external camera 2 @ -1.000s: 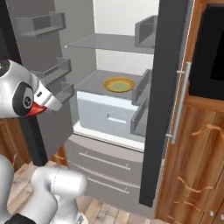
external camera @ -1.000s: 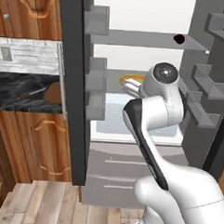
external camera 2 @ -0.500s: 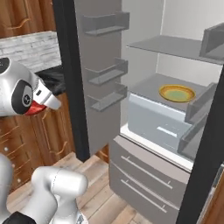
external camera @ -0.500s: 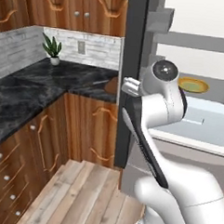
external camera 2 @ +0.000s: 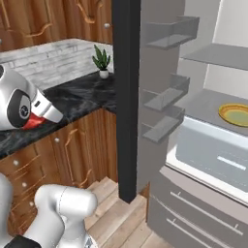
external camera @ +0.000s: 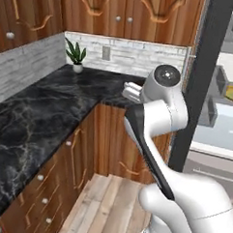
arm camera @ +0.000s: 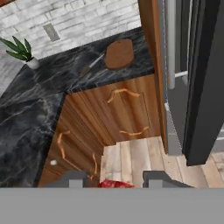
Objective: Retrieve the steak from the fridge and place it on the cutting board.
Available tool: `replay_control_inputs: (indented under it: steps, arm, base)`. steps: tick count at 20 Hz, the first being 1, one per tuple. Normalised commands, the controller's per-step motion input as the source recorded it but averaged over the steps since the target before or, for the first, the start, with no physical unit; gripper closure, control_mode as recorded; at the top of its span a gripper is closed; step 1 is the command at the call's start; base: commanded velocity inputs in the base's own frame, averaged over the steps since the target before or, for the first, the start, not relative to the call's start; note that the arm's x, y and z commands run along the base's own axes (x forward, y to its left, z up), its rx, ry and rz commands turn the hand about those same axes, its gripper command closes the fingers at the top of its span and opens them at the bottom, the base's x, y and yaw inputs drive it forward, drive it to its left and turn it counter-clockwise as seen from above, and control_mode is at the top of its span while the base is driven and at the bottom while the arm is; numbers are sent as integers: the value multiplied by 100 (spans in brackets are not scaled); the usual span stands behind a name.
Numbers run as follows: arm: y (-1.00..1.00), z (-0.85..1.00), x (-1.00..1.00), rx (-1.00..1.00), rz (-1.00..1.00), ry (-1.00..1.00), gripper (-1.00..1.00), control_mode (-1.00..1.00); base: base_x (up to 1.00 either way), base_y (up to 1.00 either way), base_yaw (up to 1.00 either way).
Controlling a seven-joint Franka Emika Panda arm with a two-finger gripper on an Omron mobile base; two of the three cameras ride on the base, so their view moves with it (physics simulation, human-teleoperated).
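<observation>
In the hand view my gripper (arm camera: 114, 180) is shut on the steak (arm camera: 114, 184), of which only a red edge shows between the two dark fingertips (arm camera: 72, 179). In the right base view the same red steak (external camera 2: 30, 122) peeks out under the hand at the far left. The reddish-brown cutting board (arm camera: 119, 53) lies on the black marble counter (arm camera: 39, 92), well ahead of the gripper and close to the fridge's side. The fridge (external camera 2: 128, 97) stands open on the right, its dark door edge (external camera: 207, 84) beside my arm.
A knife (arm camera: 91, 66) lies just left of the board. A potted plant (external camera: 75, 53) stands in the counter's back corner. A yellow plate (external camera 2: 235, 115) rests on the fridge's grey shelf. Wooden cabinets run under the counter, with wood floor (arm camera: 131, 162) below the hand.
Both base views have swung left from the fridge interior to the counter corner, so the base has turned. The arm keeps its pose with the steak held.
</observation>
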Motion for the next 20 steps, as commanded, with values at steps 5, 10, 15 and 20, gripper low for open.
replay_control_inputs:
  steps: [5,10,15,20]
  arm:
    - [0,0,0,0,0,0,100,100]
    - [0,0,0,0,0,0,100,100]
    - [0,0,0,0,0,0,100,100]
    - [0,0,0,0,0,0,100,100]
  base:
    - [83,21,-10]
    - [73,0,-23]
    - [23,38,-37]
    - [32,51,-38]
